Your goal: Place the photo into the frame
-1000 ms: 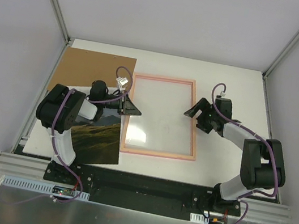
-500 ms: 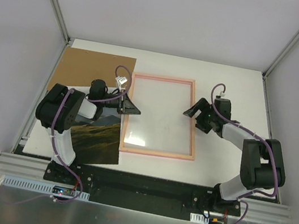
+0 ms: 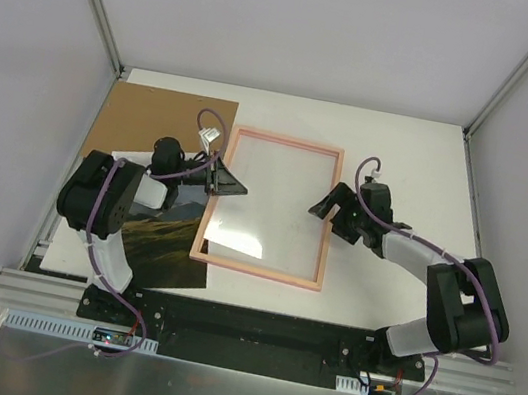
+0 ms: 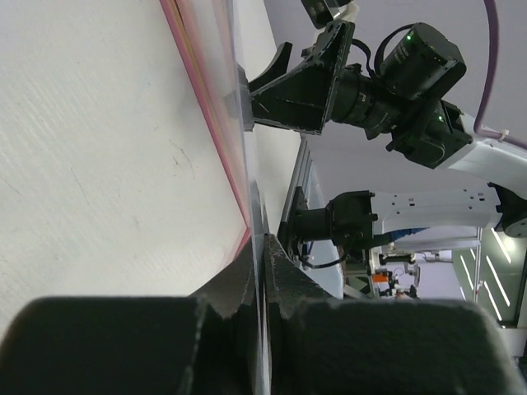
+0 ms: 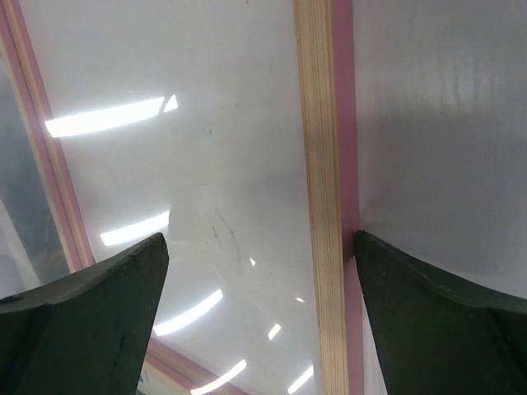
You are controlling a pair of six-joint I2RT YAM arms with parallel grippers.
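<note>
The frame (image 3: 256, 275), salmon-pink with a clear pane, lies slightly skewed mid-table. My left gripper (image 3: 230, 185) is shut on the edge of a clear sheet, raised above the frame; in the left wrist view the jaws (image 4: 263, 247) pinch a thin edge, and the pink border (image 4: 202, 115) runs away from them. My right gripper (image 3: 329, 209) is open and straddles the frame's right border (image 5: 321, 164): one finger is over the pane, the other touches the border's outer side. The photo (image 3: 169, 248), a dark mountain landscape, lies face up at the near left, partly under my left arm.
A brown cardboard backing board (image 3: 151, 118) lies at the far left, next to the frame's top-left corner. A white sheet (image 3: 119, 155) shows under the left arm. The black base rail (image 3: 252, 327) runs along the near edge.
The frame has slid left and a little nearer, and its near end has swung left. My right gripper moved left with it. The photo has not moved.
</note>
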